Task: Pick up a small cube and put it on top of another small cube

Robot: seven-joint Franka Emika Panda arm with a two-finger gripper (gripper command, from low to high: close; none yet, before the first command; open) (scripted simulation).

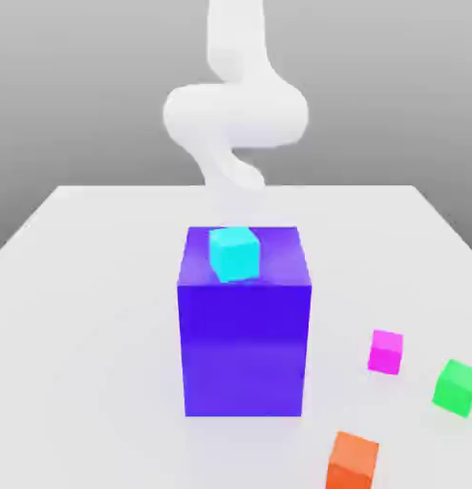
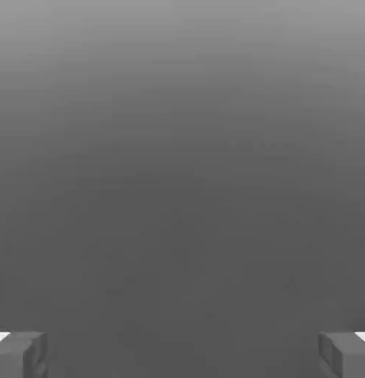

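Tool [image 2: 182,354] spread wide, nothing pinched. Pink cube [image 1: 386,350] sits on table [image 1: 87,315], well apart from tool, green cube [image 1: 458,387] just beside it.

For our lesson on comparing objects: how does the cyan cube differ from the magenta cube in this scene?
The cyan cube rests on top of the big blue-purple block, while the magenta cube sits directly on the table. The cyan cube looks somewhat larger than the magenta cube. The cyan cube is near the middle of the exterior view; the magenta cube lies toward that view's right, near the green cube. Both are plain, single-coloured cubes, and both sit untouched.
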